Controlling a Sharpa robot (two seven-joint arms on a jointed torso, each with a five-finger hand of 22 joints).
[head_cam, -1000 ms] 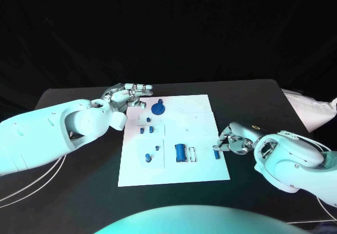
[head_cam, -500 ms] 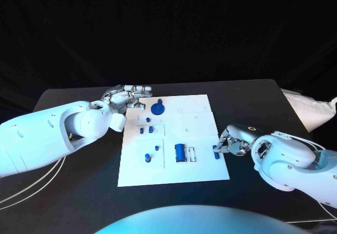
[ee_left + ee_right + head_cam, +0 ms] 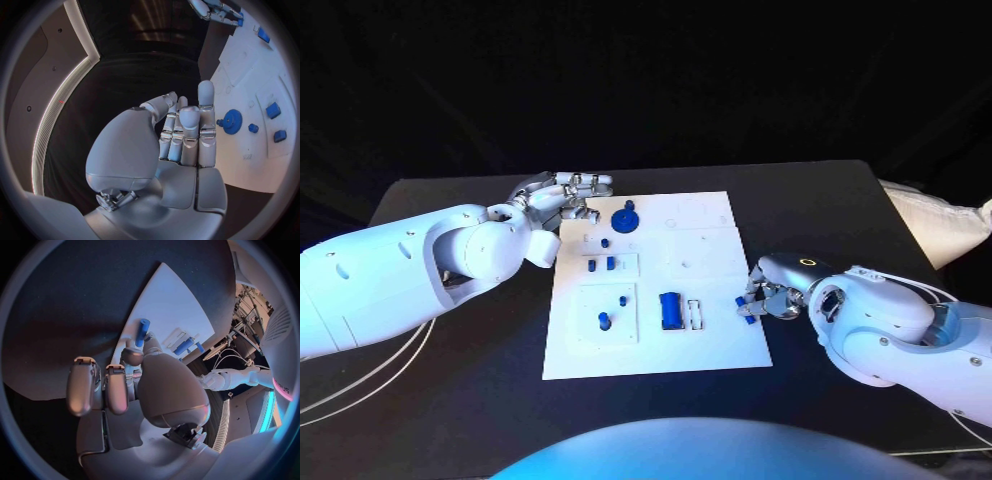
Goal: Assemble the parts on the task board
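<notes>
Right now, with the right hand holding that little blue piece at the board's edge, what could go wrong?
The small blue peg is only pinched around its middle by the right hand, so it could slip or tilt. That hand hangs over the white task board's right edge, and may nudge the board or the blue rectangular block.

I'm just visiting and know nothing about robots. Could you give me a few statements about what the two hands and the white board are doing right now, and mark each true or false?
1. The right hand pinches a small blue part. True.
2. The left hand holds the blue gear. False: it holds nothing and sits at the far left corner of the task board; the gear lies on the board beside it.
3. The task board is white on a black table. True.
4. The right hand is at the board's far edge. False: it is at the right edge, toward the near end.
</notes>
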